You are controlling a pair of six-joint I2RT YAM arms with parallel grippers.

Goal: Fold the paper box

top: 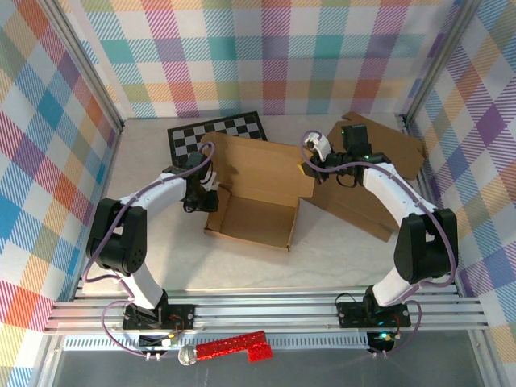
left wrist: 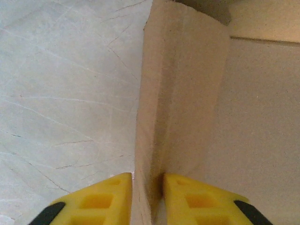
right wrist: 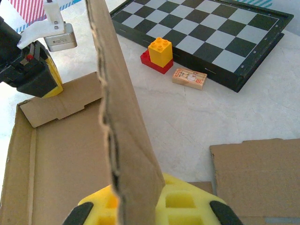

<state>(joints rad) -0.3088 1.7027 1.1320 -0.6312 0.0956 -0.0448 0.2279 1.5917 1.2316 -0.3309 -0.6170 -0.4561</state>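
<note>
We see the brown cardboard box (top: 256, 189) mid-counter, half-formed: side walls raised, lid unfolded. Our left gripper (left wrist: 147, 199) straddles the left wall, jaws slightly parted; our right gripper (right wrist: 150, 206) has its jaws clenched on the right flap.

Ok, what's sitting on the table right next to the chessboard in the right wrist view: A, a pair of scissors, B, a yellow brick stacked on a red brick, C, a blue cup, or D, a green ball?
B: a yellow brick sits on a red brick on the table, just beside the chessboard, with a small printed box next to them.
</note>
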